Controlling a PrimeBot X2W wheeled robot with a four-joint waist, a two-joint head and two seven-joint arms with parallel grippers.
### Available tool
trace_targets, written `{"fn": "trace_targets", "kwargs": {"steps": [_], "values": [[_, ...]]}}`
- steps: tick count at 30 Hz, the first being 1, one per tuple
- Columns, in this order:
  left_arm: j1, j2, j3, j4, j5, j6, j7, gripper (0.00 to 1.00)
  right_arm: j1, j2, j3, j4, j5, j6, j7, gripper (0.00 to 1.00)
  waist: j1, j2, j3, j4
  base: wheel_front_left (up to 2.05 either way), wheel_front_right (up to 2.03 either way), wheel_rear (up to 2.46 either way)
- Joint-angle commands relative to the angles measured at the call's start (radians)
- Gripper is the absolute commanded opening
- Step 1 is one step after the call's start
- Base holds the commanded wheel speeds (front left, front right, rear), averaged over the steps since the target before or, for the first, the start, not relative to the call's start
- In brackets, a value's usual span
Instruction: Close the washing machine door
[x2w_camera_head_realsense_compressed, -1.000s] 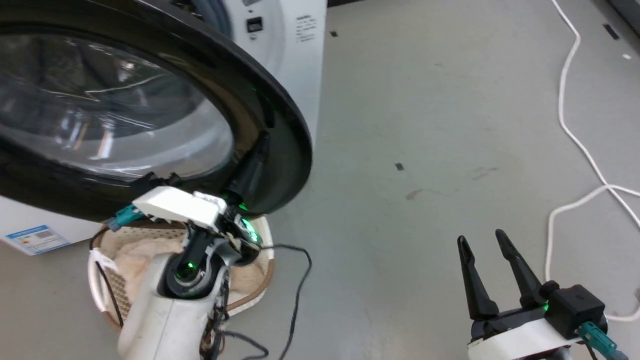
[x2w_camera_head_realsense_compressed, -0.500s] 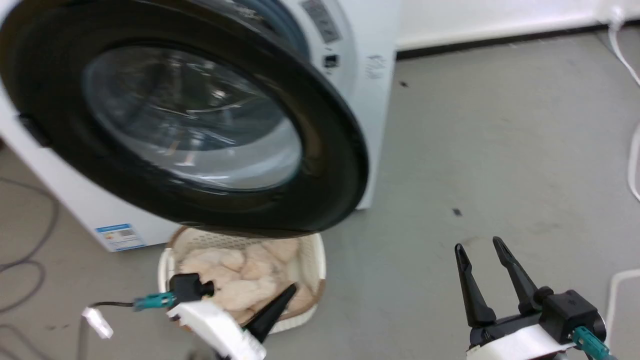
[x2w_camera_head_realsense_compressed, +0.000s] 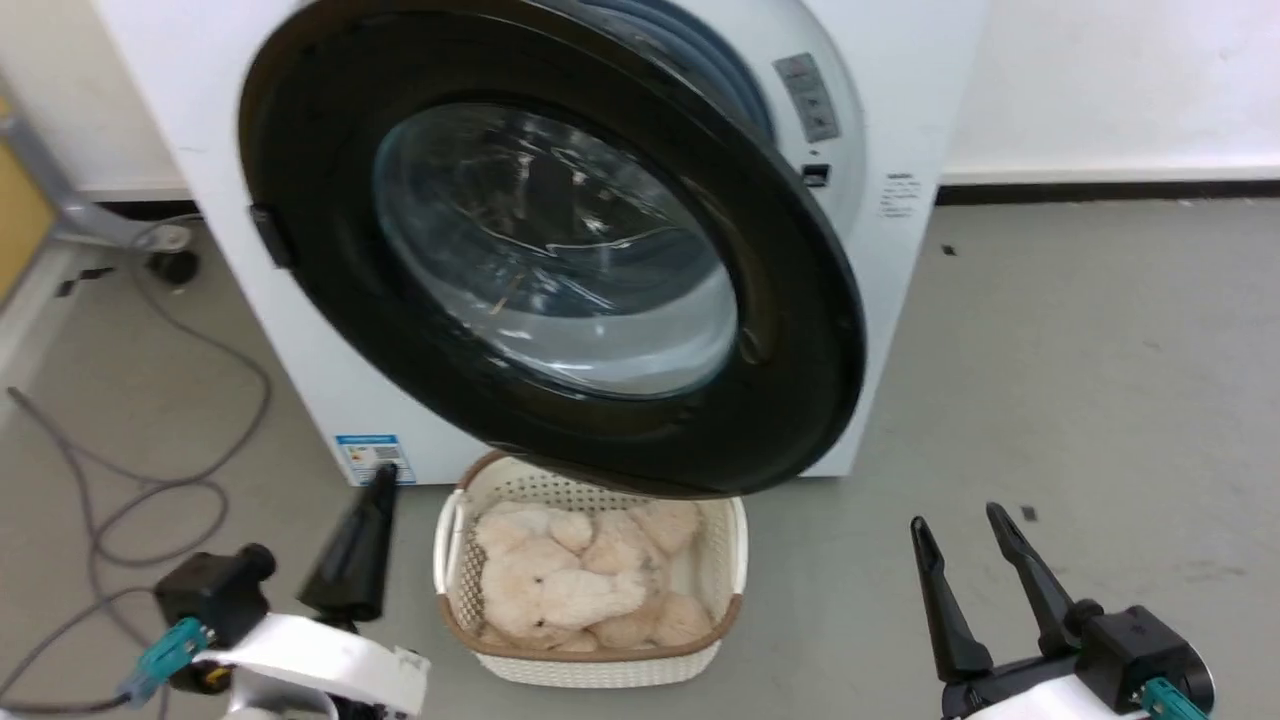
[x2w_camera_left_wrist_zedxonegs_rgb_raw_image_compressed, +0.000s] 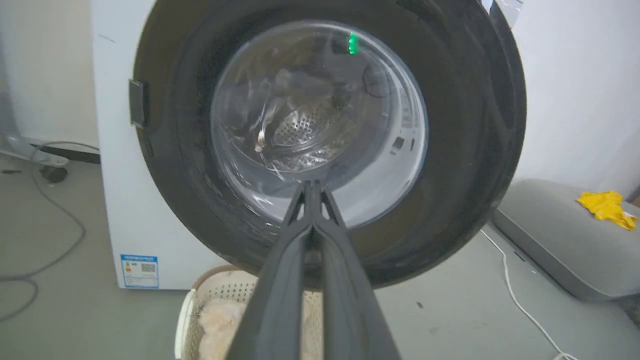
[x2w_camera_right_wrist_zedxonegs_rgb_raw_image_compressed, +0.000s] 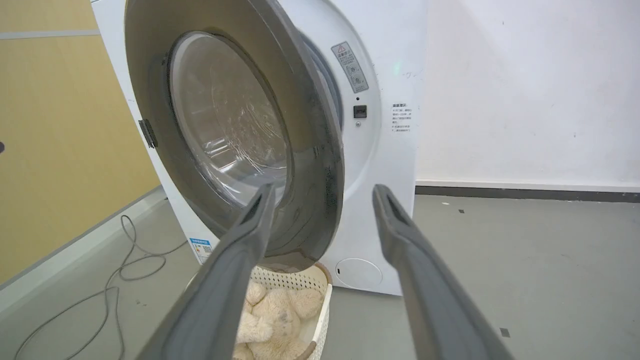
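Note:
The washing machine door, black-rimmed with a bulging glass window, stands partly open on the white washing machine, hinged on the left. Its free edge swings out on the right. My left gripper is low at the left, shut on nothing and apart from the door. In the left wrist view its fingertips point at the door glass. My right gripper is open at the lower right, away from the door. The right wrist view shows that gripper facing the door edge and the machine front.
A white laundry basket with pale plush toys sits on the floor under the door. Grey cables loop on the floor at the left. A grey pad with a yellow item lies right of the machine, beside a white cable.
The head camera has pulled back and tilted up. My left gripper has come off the door's lower rim and sits low at the left, away from it. The right gripper has moved a little and turned.

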Motion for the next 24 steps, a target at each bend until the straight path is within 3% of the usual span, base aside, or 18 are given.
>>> {"fn": "trace_targets", "kwargs": {"steps": [1,4,11,12,13,21,23,24], "values": [[0.027,-0.023,0.044,-0.04,0.068,0.012,-0.004,0.0,0.011,0.001,0.0,-0.003,-0.006,0.001,-0.005,1.0,0.0,0.0,-0.008,0.019,0.0,0.0,0.0],[0.093,-0.079,0.112,-0.093,0.189,0.015,-0.005,0.0,0.015,0.001,0.0,-0.005,-0.008,0.001,-0.005,1.0,0.0,0.0,-0.009,0.031,0.0,0.0,0.0],[0.202,-0.196,0.206,-0.162,0.375,-0.044,-0.005,0.0,0.017,0.001,-0.002,-0.003,-0.005,0.001,-0.005,1.0,0.0,0.0,-0.009,0.046,0.0,0.0,0.0],[0.214,-0.207,0.207,-0.157,0.391,-0.051,-0.005,0.27,0.019,0.001,-0.003,-0.003,-0.003,0.001,-0.005,1.0,0.0,0.0,-0.009,0.048,0.0,0.0,0.0],[0.22,-0.213,0.206,-0.152,0.412,-0.058,-0.005,1.0,0.021,0.001,-0.004,-0.004,-0.002,0.001,-0.005,1.0,0.0,0.0,-0.01,0.051,0.0,0.0,0.0],[0.217,-0.262,0.24,-0.125,0.463,-0.09,-0.005,1.0,0.027,0.001,-0.006,-0.016,0.01,0.001,-0.005,1.0,0.0,0.0,-0.007,0.068,0.0,0.0,0.0],[0.211,-0.269,0.245,-0.122,0.471,-0.093,-0.005,1.0,0.022,0.001,-0.003,-0.043,0.013,0.001,-0.005,0.0,0.0,0.0,-0.004,0.074,0.0,0.0,0.0],[0.208,-0.272,0.25,-0.121,0.475,-0.094,-0.005,1.0,0.023,0.001,-0.001,-0.051,0.011,0.001,-0.005,0.0,0.0,0.0,-0.002,0.078,0.0,0.0,0.0]]}}
